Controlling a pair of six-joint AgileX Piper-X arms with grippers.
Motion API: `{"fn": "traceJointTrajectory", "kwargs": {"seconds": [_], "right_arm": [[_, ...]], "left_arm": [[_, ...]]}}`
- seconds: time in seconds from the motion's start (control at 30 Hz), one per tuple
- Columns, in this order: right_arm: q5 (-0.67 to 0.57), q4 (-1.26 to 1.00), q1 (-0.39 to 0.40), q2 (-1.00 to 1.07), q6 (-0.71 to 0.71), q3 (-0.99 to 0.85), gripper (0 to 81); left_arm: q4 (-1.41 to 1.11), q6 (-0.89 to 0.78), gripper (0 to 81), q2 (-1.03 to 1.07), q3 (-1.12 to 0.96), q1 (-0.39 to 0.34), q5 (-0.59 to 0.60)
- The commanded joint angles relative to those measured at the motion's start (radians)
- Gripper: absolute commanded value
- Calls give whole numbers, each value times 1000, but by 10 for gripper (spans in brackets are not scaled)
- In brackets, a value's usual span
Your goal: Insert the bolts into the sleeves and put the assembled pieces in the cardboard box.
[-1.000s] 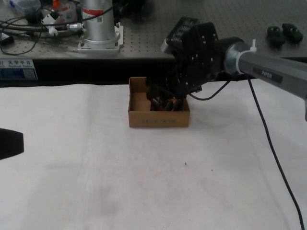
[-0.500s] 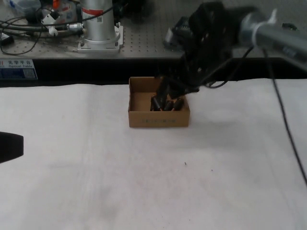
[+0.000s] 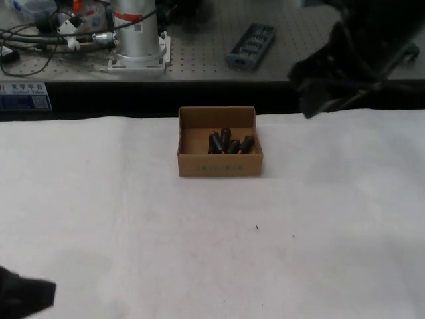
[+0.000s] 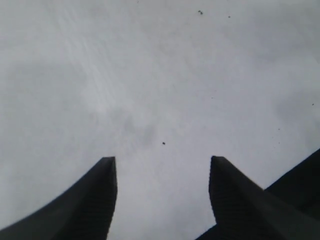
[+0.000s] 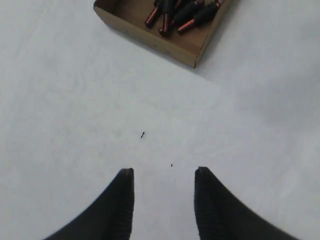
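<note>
Both ends are empty: my left gripper (image 4: pixel 162 160) stands wide over bare white cloth (image 3: pixel 199 252), my right gripper (image 5: pixel 163 170) parted too. The assembled pieces (image 3: pixel 230 143) lie in the cardboard box (image 3: pixel 219 166), centre frame. My worry: an arm sweeping low could clip the box wall and spill them. Open cloth lies all round; the dark bench edge (image 3: pixel 99 106) sits just behind the box.

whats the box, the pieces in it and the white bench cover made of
Cardboard box: matte brown cardboard, going by its thin, flat folded walls.
Assembled pieces: dark sleeves, possibly plastic or blackened metal, with glossy reddish, coppery-looking ends.
Bench cover: white and matte, probably cloth or paper; faint wrinkles show.
</note>
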Motion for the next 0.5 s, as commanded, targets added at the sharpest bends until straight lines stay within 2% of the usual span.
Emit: {"fn": "traceJointTrajectory", "kwargs": {"seconds": [0.0, 0.2, 0.47], "right_arm": [[8, -28, 4, -196, 6, 183, 293], [19, -112, 4, -520, 92, 500, 293], [22, -235, 4, -964, 312, 915, 293]], "left_arm": [[-87, 18, 411, -6, 97, 1, 6], [-304, -35, 411, -6, 278, 1, 130], [-457, -87, 411, -6, 478, 1, 230]]}}
